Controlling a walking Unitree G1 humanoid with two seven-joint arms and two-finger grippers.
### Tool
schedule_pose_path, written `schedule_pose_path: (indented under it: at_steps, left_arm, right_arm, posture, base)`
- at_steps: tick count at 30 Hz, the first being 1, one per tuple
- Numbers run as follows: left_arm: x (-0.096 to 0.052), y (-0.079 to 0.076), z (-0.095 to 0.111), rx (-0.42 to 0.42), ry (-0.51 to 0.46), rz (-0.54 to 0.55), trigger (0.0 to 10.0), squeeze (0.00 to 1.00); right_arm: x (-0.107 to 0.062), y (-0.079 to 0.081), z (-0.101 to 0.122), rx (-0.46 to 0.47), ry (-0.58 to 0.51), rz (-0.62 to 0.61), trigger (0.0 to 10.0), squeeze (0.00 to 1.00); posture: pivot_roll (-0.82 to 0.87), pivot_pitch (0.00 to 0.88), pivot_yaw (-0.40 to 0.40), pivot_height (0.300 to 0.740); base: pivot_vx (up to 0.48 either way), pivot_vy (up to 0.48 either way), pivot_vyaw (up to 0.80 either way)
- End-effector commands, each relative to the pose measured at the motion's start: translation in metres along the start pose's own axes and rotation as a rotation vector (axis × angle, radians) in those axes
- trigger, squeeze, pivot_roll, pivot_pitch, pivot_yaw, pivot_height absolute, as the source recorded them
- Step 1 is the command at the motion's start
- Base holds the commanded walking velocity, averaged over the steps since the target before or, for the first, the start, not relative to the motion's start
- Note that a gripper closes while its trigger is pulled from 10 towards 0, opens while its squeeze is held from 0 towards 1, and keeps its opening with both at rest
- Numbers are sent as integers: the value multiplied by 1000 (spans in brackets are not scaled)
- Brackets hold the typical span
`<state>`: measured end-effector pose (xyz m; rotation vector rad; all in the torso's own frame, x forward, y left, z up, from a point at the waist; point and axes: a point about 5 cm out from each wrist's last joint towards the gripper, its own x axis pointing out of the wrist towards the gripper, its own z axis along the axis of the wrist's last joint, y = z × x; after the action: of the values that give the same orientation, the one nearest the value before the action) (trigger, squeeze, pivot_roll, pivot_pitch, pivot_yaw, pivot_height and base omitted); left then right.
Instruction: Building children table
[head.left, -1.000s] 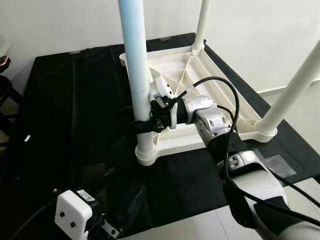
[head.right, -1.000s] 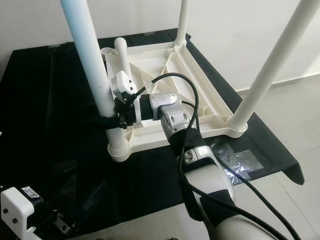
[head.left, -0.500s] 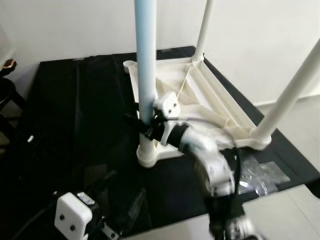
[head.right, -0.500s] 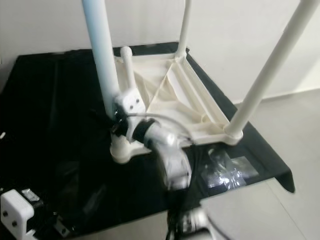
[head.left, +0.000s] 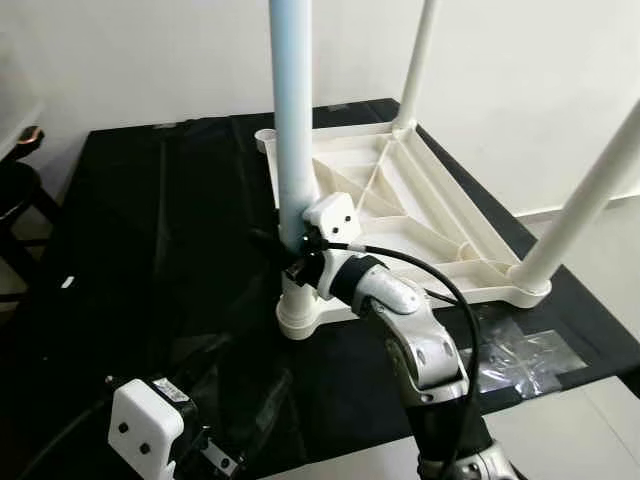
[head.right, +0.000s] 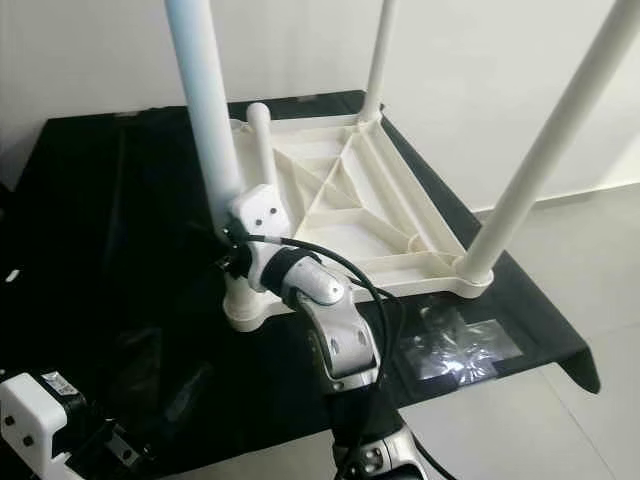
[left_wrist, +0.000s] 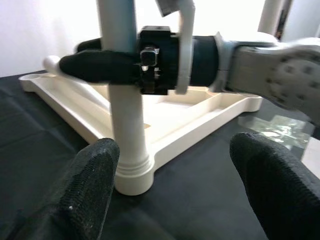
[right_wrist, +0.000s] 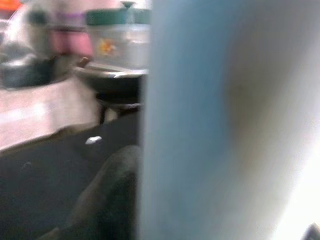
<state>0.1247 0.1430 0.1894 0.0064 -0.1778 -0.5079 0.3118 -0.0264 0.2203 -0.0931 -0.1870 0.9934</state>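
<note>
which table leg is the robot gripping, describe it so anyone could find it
On the black mat lies a white tabletop turned upside down, legs pointing up. The gripped leg stands at the near corner on the robot's left. Unlike the other legs, it has the right gripper shut around it just above its socket.

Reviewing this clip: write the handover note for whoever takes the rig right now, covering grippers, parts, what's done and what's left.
Right gripper: shut on the near-left leg, low down, just above its corner socket.
Left gripper: open, holding nothing, low at the near left and aimed at that same leg.
Tabletop: upside down on the black cloth. Three legs stand upright in corners: near-left, near-right leg and far-right leg.
A loose white leg lies on the tabletop, one end near the far-left corner.
Left: check the held leg's seating, then finish the far-left corner and turn the table over.
</note>
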Motion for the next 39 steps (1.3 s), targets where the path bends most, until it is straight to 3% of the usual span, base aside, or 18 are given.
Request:
schedule_pose_path:
  at_steps: [1, 5, 7, 10, 11, 12, 13, 14, 19, 25, 29, 39]
  left_arm:
    - [-1, -1, -2, 5, 22, -11, 10000, 0]
    - [-1, -1, -1, 7, 22, -7, 10000, 0]
    - [-1, -1, -1, 7, 22, -7, 10000, 0]
    - [-2, -1, -1, 8, 25, -3, 10000, 0]
    - [-2, -1, -1, 8, 25, -3, 10000, 0]
    - [-3, -1, 0, 9, 26, -1, 10000, 0]
    - [-3, -1, 0, 9, 26, -1, 10000, 0]
    - [-4, -1, 0, 11, 29, -1, 10000, 0]
    - [-2, 5, 5, 43, 15, -8, 10000, 0]
    - [12, 18, 19, 82, -58, -53, 10000, 0]
    - [13, 20, 23, 84, -72, -70, 10000, 0]
    - [19, 21, 31, 78, -53, -222, 10000, 0]
  right_arm:
    - [3, 0, 3, 7, -17, 105, 10000, 1000]
    - [1, -11, 7, -26, -1, 260, 10000, 1000]
    - [1, -11, 7, -26, -1, 260, 10000, 1000]
    - [-1, -20, 10, -111, 28, 417, 10000, 1000]
    - [-1, -20, 10, -111, 28, 417, 10000, 1000]
    - [0, -25, 12, -143, 50, 484, 10000, 475]
    - [0, -25, 12, -143, 50, 484, 10000, 475]
    - [3, -32, 13, -170, 71, 521, 10000, 0]
    - [16, -46, 22, -167, 85, 554, 10000, 0]
    - [16, -46, 14, -126, 106, 636, 10000, 0]
    - [16, -47, 11, -120, 113, 644, 10000, 0]
    - [20, -48, -13, -96, 136, 500, 10000, 0]
  posture:
    - [142, 127, -33, 740]
    - [156, 130, -34, 740]
    - [156, 130, -34, 740]
    - [166, 132, -32, 740]
    - [166, 132, -32, 740]
    - [178, 134, -28, 740]
    - [178, 134, -28, 740]
    - [185, 139, -31, 740]
    - [203, 146, -45, 740]
    - [206, 142, -44, 740]
    - [206, 142, -44, 740]
    - [204, 138, -27, 740]
  base:
    - [0, 0, 0]
    - [0, 0, 0]
    - [0, 0, 0]
    - [0, 0, 0]
    - [0, 0, 0]
    - [0, 0, 0]
    - [0, 0, 0]
    - [0, 0, 0]
    - [0, 0, 0]
    - [0, 0, 0]
    - [0, 0, 0]
    - [0, 0, 0]
